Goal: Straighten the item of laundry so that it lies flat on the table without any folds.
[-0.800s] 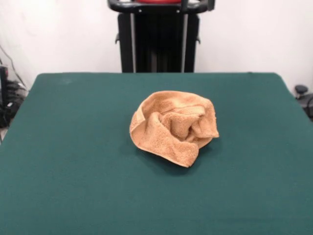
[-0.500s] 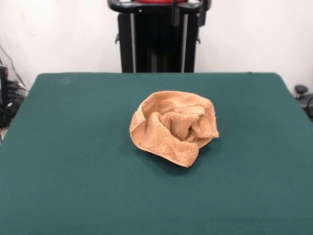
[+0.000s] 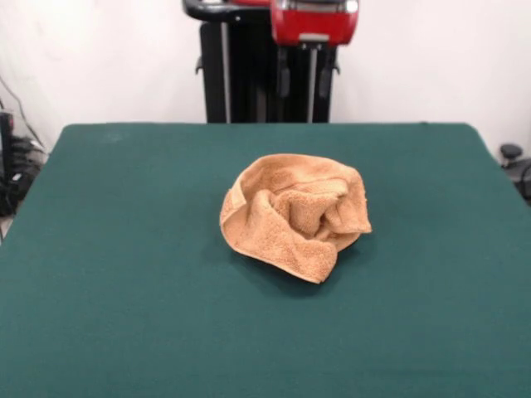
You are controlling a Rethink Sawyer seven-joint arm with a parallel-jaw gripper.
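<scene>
One crumpled towel (image 3: 294, 215) mid-desk (image 3: 124, 290), untouched; hand (image 3: 304, 83) now dropped into view at far edge, fingers apart, approaching for first grasp.

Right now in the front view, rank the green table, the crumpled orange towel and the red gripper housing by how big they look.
1. Green table, by far the largest.
2. Crumpled orange towel.
3. Red gripper housing, smallest as seen, though it is cut off by the top edge and sits farther from the camera, so its true size is unsure.
</scene>
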